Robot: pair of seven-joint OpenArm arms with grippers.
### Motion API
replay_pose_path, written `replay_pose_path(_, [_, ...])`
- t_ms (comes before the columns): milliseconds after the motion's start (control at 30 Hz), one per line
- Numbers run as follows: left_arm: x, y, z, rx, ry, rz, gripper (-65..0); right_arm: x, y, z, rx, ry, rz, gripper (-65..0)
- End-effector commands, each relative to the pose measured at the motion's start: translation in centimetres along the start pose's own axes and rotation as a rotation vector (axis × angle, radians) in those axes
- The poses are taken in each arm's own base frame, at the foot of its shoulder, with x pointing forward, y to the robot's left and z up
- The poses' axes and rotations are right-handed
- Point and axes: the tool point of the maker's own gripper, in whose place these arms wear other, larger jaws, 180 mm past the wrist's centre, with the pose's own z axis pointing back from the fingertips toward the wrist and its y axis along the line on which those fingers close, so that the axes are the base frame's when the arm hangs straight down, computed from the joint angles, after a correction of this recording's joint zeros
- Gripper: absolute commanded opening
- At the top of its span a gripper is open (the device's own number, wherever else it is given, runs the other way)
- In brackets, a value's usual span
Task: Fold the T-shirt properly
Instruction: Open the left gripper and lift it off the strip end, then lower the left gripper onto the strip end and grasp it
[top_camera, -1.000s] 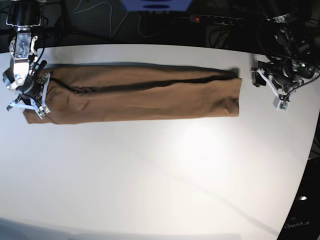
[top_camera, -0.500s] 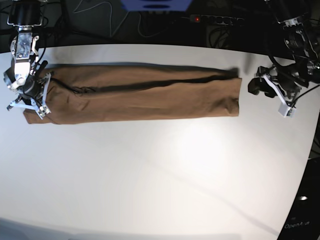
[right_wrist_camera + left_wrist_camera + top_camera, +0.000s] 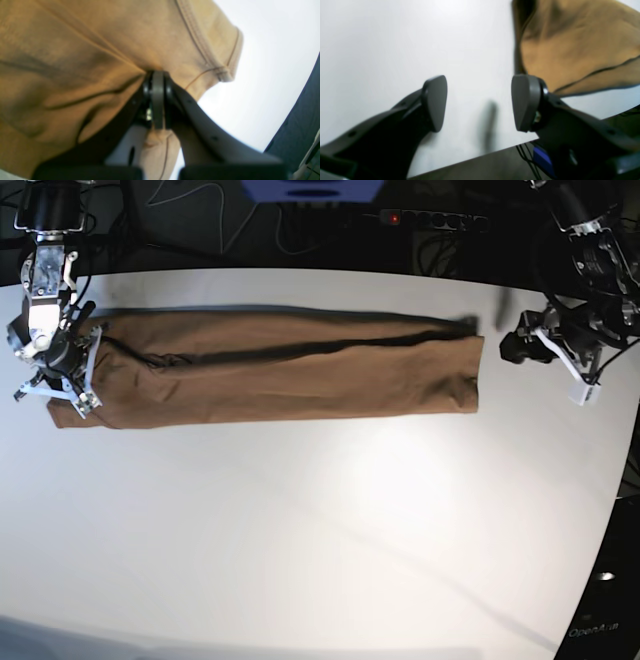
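Observation:
The tan-brown T-shirt (image 3: 280, 370) lies folded into a long narrow band across the far part of the white table (image 3: 320, 530). My right gripper (image 3: 62, 375) is at the band's left end, shut on the fabric. The right wrist view shows its pads pressed together (image 3: 158, 100) with the T-shirt (image 3: 87, 55) bunched around them. My left gripper (image 3: 514, 347) hovers just off the band's right end, open and holding nothing. In the left wrist view its fingers (image 3: 435, 102) stand wide apart over bare table, with the T-shirt's corner (image 3: 570, 50) beyond the right finger.
A power strip (image 3: 430, 220) and cables lie in the dark behind the table's far edge, next to a blue object (image 3: 312, 190). The table's rounded right edge runs close to my left arm (image 3: 590, 290).
My left arm has swung and turned near the T-shirt's right end, its gripper still open. The right gripper and the T-shirt have not moved.

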Motion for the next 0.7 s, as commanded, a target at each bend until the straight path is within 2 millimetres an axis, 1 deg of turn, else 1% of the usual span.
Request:
replay_pose_path(0, [1.9,0.2,0.7,0.002,-0.051,-0.022,-25.4,-0.6,1.7,-0.1,0.067,0.012,0.011,-64.9])
replay_pose_path(133, [1.3,-0.7,-0.3,-0.028,-0.018,-0.036,-25.4,-0.6,1.7,-0.1,0.067,0.012,0.011,-64.9])
replay_pose_path(233, [1.0,-1.7,-1.1,-0.054,-0.012,-0.032,-25.4,-0.5,1.8,-0.1,0.068,0.012,0.012,-64.9])
replay_pose_path(400, [0.7,-2.6,-1.7,-0.073,-0.014,-0.019,-25.4,-0.6,1.8,-0.2,0.069,0.013,0.012,-64.9])
replay_pose_path(500, [1.5,-2.7,-1.8,-0.075,-0.029,-0.025,-25.4,-0.6,1.8,-0.2,0.069,0.013,0.012,-64.9])
replay_pose_path(600, [1.6,-2.8,-1.9,-0.077,-0.031,-0.024,-25.4,-0.6,1.8,-0.2,0.069,0.013,0.012,-64.9])
replay_pose_path(667, [1.9,-2.8,-1.9,-0.077,-0.046,-0.025,-25.4,-0.3,2.2,-0.2,0.078,0.01,0.023,-64.9])
